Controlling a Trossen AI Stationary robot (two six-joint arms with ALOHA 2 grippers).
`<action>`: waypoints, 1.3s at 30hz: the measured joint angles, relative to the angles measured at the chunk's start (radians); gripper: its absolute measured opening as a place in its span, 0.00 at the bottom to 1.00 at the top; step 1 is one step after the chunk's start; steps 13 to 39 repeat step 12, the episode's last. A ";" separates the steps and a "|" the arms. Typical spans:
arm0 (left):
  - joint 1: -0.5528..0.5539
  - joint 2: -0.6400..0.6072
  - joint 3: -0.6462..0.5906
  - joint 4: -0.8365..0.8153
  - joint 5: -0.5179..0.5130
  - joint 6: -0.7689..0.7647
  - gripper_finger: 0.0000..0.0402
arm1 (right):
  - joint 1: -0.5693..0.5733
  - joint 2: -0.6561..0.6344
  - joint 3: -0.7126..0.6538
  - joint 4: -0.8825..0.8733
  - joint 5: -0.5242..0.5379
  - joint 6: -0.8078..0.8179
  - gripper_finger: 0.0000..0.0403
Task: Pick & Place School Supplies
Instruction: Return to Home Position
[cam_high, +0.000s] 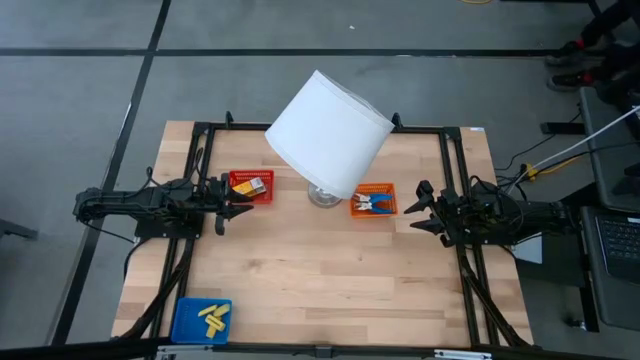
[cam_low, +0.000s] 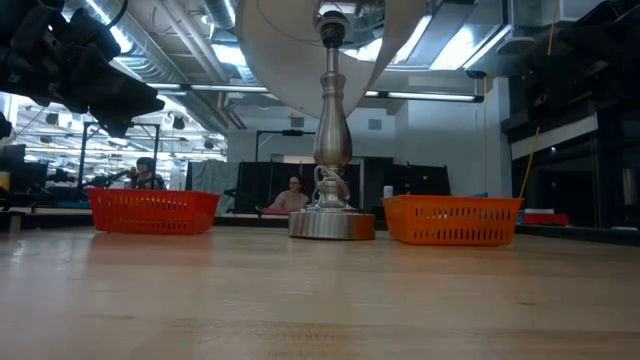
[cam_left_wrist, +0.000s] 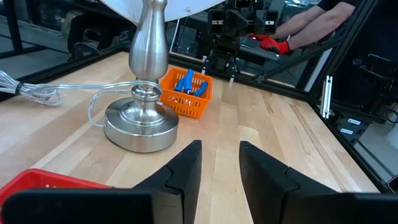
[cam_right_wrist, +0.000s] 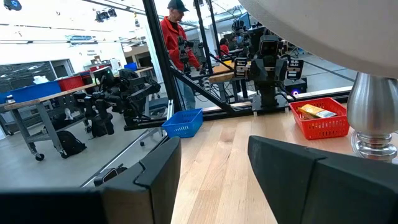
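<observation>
Left gripper (cam_high: 238, 203): left-centre of the high view, at the desk's left rail, just beside the red basket. Jaws stand slightly apart with nothing between them.
Right gripper (cam_high: 415, 208): right-centre of the high view, at the right rail, near the orange basket but apart from it. Jaws stand about half open and hold nothing.
Desk (cam_high: 320, 270): light wood inside a black frame.
Red basket (cam_high: 240, 178): upper left of the desk in the high view, left of the lamp base.
Yellow-orange packets (cam_high: 254, 187): lying inside the red basket. The exact count is not readable.
Orange basket (cam_high: 390, 192): upper centre-right of the high view, just right of the lamp base.
Blue-handled tools (cam_high: 372, 203): lying inside the orange basket. The left wrist view shows their blue handles above its rim.
Blue tray (cam_high: 186, 325): lower left corner of the desk in the high view, well apart from both baskets.
Yellow sticks (cam_high: 212, 317): several, lying loose inside the blue tray.
Lamp base (cam_high: 324, 195): metal, standing between the two baskets.
Lampshade (cam_high: 328, 130): white and tilted, above the base.
Person (cam_right_wrist: 177, 37): red jacket, upper centre of the right wrist view, beyond the desk.
</observation>
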 joint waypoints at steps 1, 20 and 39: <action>0.000 0.000 0.000 0.000 0.000 0.000 0.26 | 0.000 0.000 0.000 0.000 0.000 0.000 0.48; 0.000 0.000 0.000 0.000 0.000 0.000 0.26 | 0.000 0.000 0.000 0.000 0.000 0.000 0.48; 0.000 0.000 0.000 0.000 0.000 0.000 0.26 | 0.000 0.000 0.000 0.000 0.000 0.000 0.48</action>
